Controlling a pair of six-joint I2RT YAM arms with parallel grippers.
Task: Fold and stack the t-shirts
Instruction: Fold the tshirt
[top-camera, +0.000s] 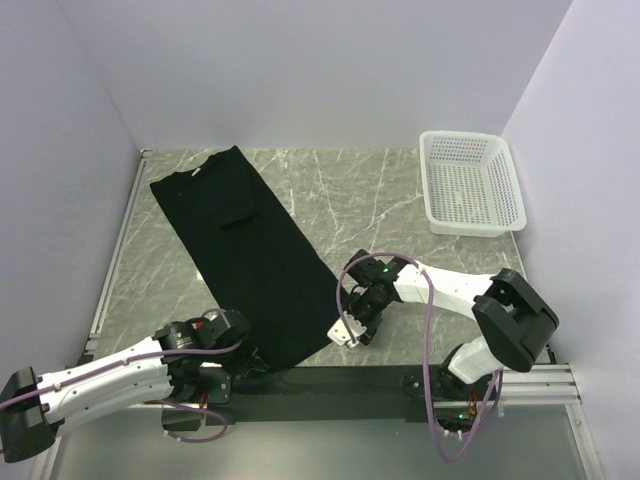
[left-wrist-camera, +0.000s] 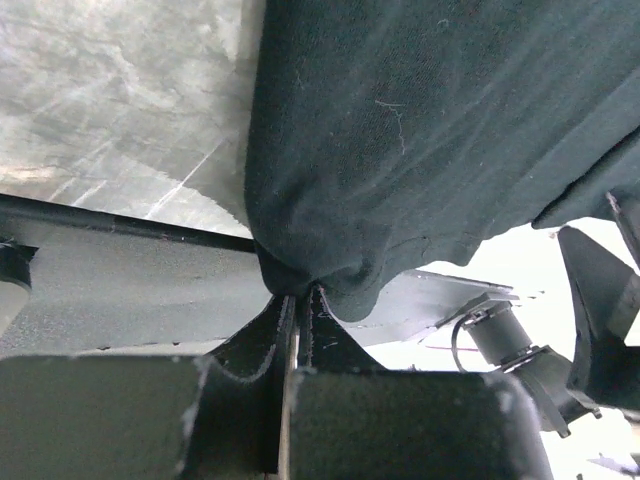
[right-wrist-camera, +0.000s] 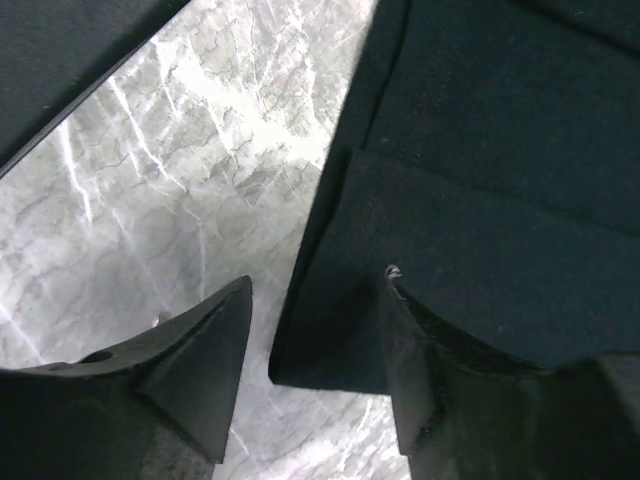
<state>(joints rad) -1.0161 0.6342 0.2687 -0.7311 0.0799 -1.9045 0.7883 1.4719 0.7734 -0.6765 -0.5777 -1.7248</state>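
The left gripper (left-wrist-camera: 300, 297) clamps the shirt (top-camera: 245, 240) hem, hiding that bunched corner; the right gripper (right-wrist-camera: 318, 282) gapes astride the other, basket (top-camera: 460, 135) well apart.

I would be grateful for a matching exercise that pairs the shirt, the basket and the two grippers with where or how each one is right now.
Things:
1. black cloth t-shirt
2. white perforated plastic basket
3. left gripper
4. right gripper

Places or states:
A. open, straddling the cloth's edge
B. at the far right of the table
C. shut on pinched cloth
D. laid out as a long diagonal strip

Pairs: 1-D, 2-B, 3-C, 4-A
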